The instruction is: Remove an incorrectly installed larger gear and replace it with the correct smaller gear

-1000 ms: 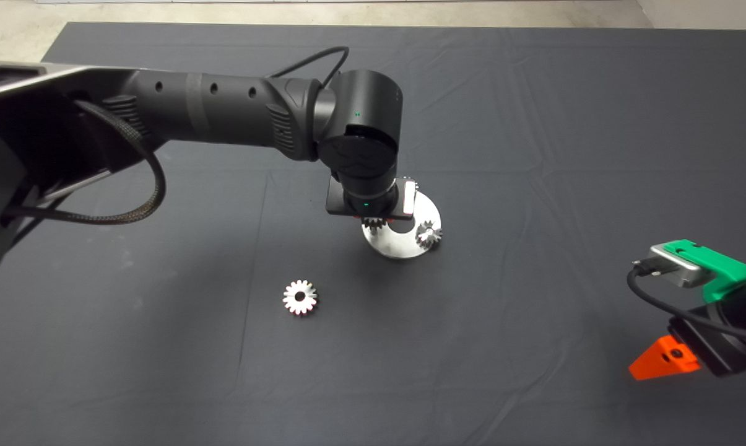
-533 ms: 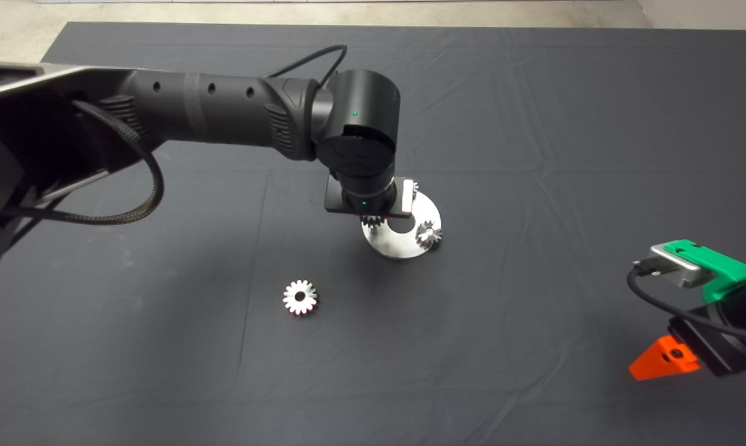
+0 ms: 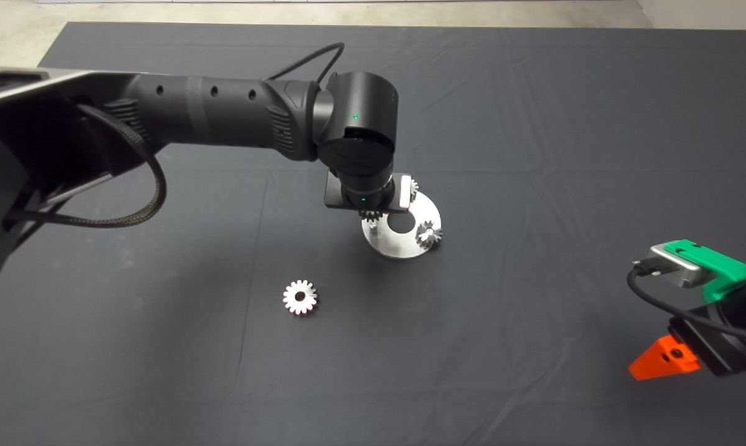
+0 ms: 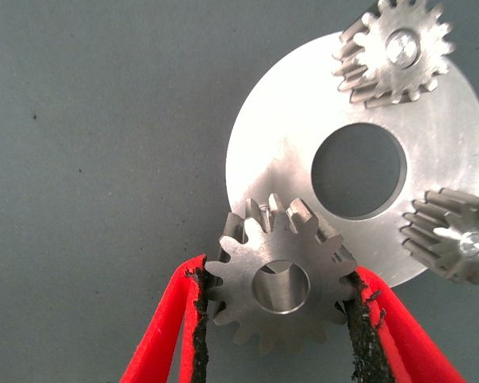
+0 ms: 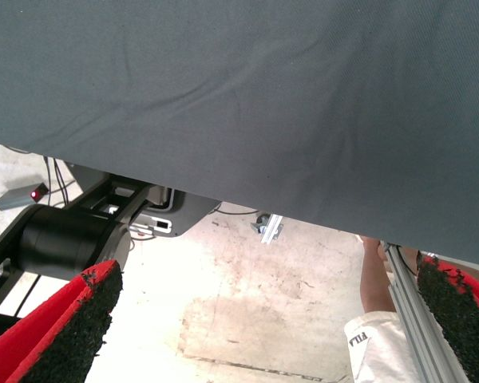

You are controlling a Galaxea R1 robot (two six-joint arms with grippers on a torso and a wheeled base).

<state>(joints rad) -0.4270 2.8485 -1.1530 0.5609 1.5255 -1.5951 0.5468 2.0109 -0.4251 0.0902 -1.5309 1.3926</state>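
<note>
Larger gear [image 3: 299, 297]: lies flat on the counter [image 3: 533, 124], well apart from my left tool, out to its lower left.
Left tool [image 4: 276, 297]: clamped on the smaller gear [image 4: 279, 284], which I hold above the edge of the round plate [image 4: 291, 159].
Risk: the bore may miss the peg I judge to be beneath it, so the gear tilts or jams; its teeth could also clash with the two mounted gears [image 4: 395, 52].
Right tool [image 5: 271, 319]: parked at the counter's edge, fingers apart, holding nothing.
</note>
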